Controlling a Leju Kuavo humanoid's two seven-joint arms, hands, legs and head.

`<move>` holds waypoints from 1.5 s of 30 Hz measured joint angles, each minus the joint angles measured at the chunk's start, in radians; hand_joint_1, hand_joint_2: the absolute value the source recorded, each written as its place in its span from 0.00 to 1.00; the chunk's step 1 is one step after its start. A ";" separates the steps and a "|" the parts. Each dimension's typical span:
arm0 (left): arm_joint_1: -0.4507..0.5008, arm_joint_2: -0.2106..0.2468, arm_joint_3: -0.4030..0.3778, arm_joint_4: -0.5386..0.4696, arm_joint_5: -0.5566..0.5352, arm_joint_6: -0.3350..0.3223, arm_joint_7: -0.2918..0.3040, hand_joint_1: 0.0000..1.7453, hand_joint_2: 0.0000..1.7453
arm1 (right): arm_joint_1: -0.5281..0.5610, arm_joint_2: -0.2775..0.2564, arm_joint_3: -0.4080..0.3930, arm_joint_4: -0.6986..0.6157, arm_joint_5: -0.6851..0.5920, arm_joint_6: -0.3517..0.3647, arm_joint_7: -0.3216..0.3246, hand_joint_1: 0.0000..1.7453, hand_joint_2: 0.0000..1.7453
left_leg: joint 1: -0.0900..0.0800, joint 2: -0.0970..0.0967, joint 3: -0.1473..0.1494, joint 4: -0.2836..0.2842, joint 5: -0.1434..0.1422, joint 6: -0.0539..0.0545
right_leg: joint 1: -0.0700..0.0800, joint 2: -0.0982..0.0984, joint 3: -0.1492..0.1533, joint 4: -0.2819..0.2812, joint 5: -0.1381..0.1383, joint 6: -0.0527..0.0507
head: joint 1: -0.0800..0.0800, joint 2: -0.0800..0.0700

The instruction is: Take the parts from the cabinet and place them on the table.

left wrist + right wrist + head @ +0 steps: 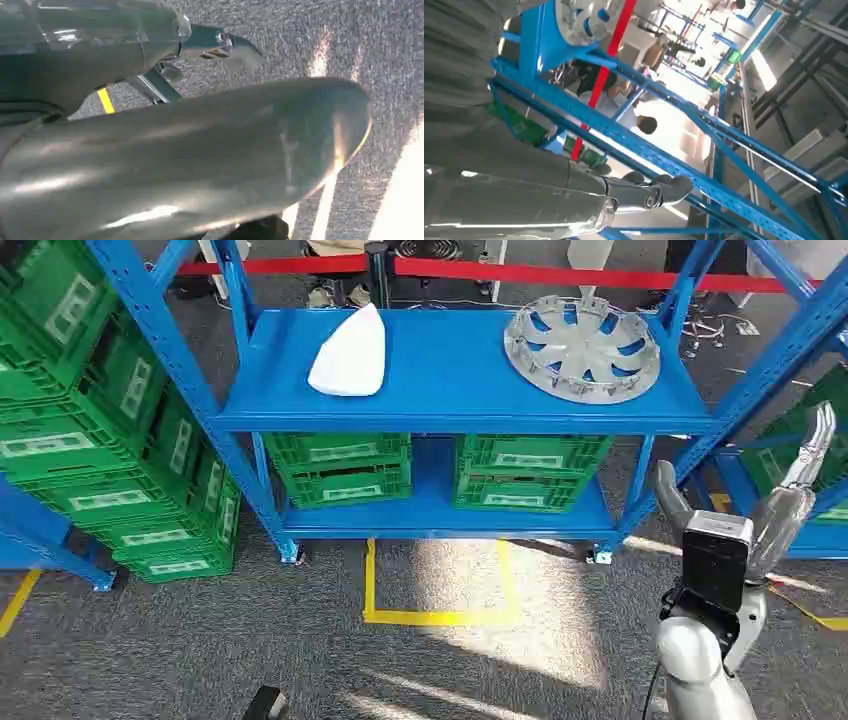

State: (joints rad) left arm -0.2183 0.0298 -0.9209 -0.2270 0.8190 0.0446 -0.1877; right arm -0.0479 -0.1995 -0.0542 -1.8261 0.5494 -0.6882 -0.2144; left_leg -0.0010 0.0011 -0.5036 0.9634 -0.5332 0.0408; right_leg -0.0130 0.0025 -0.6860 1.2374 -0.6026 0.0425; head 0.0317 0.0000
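A white curved shell part [350,355] lies on the left of the blue cabinet's top shelf [450,395]. A silver spoked wheel cover [582,348] lies on the shelf's right side, and its edge [584,17] shows in the right wrist view. My right hand [775,510] is raised to the right of the cabinet, above shelf height, fingers stretched and apart, holding nothing. Its fingers [644,192] point toward the cabinet's frame. My left hand [200,150] hangs over the grey floor with its fingers [225,45] straight and nothing in it.
Green crates [345,468] [525,472] stand on the cabinet's lower shelf. More green crates [110,440] are stacked at the left. Another blue rack [790,360] stands close at the right. A red barrier tape [560,275] runs behind. A yellow floor outline [440,615] lies before the cabinet.
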 joint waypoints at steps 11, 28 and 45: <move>-0.004 0.009 0.000 0.000 0.044 0.016 -0.048 0.00 0.00 | -0.061 -0.007 0.019 0.036 -0.035 0.001 -0.026 0.00 0.00 | 0.014 0.004 0.043 0.007 -0.070 -0.065 | -0.014 0.004 0.093 -0.219 0.109 -0.029 | -0.013 0.000; -0.003 0.008 0.001 0.000 0.041 0.021 -0.037 0.00 0.00 | -0.108 -0.012 0.051 0.077 -0.045 0.000 -0.058 0.00 0.00 | -0.001 -0.001 -0.100 0.059 0.043 -0.009 | -0.004 0.001 0.179 -0.141 0.015 -0.002 | -0.026 0.000; 0.005 0.004 0.001 0.000 0.030 0.030 -0.029 0.00 0.00 | -0.067 -0.008 0.051 0.088 -0.026 0.000 -0.048 0.00 0.00 | -0.010 -0.003 0.006 0.051 -0.050 -0.016 | 0.023 0.002 0.063 -0.204 0.131 -0.039 | -0.009 0.000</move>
State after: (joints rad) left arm -0.2131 0.0340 -0.9201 -0.2266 0.8492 0.0744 -0.2167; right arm -0.1147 -0.2075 -0.0030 -1.7384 0.5234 -0.6878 -0.2624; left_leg -0.0108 -0.0020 -0.4976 1.0148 -0.5834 0.0251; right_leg 0.0105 0.0042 -0.6230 1.0333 -0.4715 0.0037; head 0.0225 0.0000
